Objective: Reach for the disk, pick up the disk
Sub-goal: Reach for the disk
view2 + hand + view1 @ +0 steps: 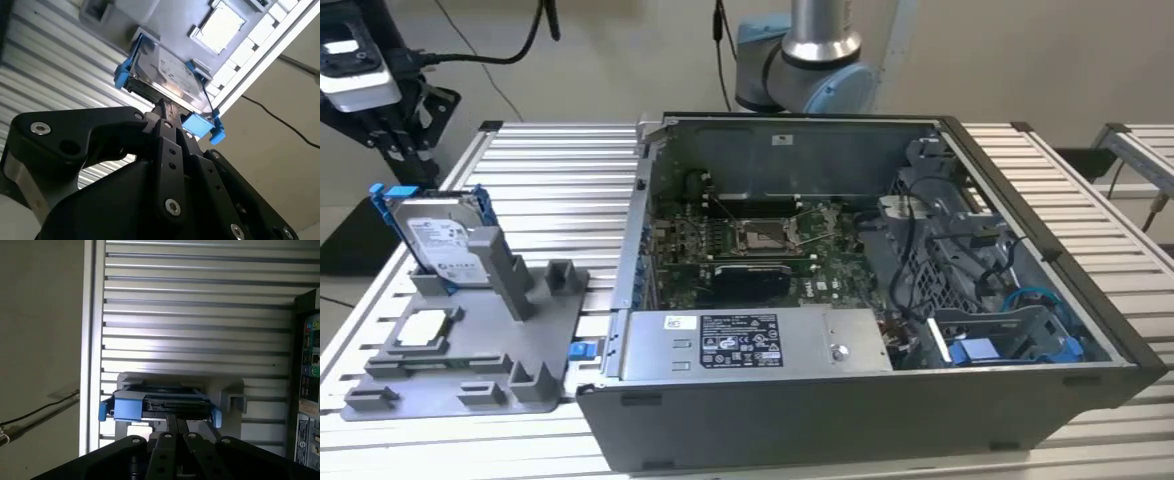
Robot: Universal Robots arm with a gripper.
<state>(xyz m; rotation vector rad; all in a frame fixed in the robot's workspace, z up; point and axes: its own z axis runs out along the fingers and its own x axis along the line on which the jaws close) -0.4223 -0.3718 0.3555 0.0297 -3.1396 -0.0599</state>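
Hovering close to the upper edge of the flat silver-grey metal disk (170,75) in its bright blue plastic bracket (122,72), the black gripper (165,106) has its two thin fingers (161,131) pressed together with nothing pinched between them. In the first wrist view the same fingertips line up with the middle of the disk's connector edge, and whether they touch that edge cannot be told. In the exterior view the disk stands on edge, tilted slightly back, in a slot of the grey plastic fixture tray (520,330) at the exterior view's left, its white label facing the camera and the blue bracket's tabs sticking up at both upper corners. A small square silver chip (424,330) lies flat in a recess of the same tray, just in front of the disk. The tray rests on the ribbed aluminium table (547,170), just beside the large open dark-grey computer case (854,440), whose green motherboard and cables are exposed. The arm's silver-and-blue joint (803,60) rises behind the case. A thin black cable (280,120) trails across the pale floor beyond the table's edge.
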